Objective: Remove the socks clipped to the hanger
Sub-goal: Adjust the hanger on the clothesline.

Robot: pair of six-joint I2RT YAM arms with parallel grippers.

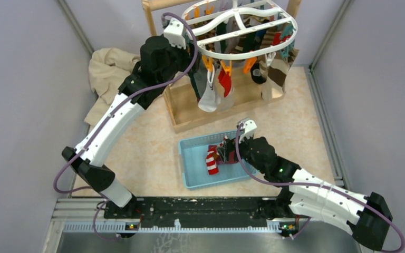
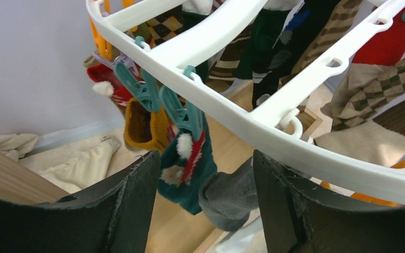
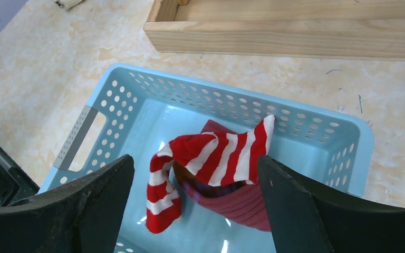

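The white oval hanger [image 1: 242, 31] hangs from the wooden stand with many socks [image 1: 219, 87] clipped under it. In the left wrist view its white rim [image 2: 232, 113] crosses above my open left gripper [image 2: 205, 195]. A green sock with red and white trim [image 2: 190, 163] on a teal clip [image 2: 179, 113] and a grey sock toe [image 2: 232, 197] hang between the jaws, untouched. My right gripper [image 3: 195, 200] is open over the blue basket [image 3: 316, 132]. A red and white striped sock [image 3: 211, 158] lies there on a dark red one [image 3: 232, 205].
The wooden stand's base frame [image 1: 190, 113] lies under the hanger, just behind the basket [image 1: 190, 168]. A large beige cloth [image 1: 108, 74] is heaped at the back left. Grey walls close in both sides.
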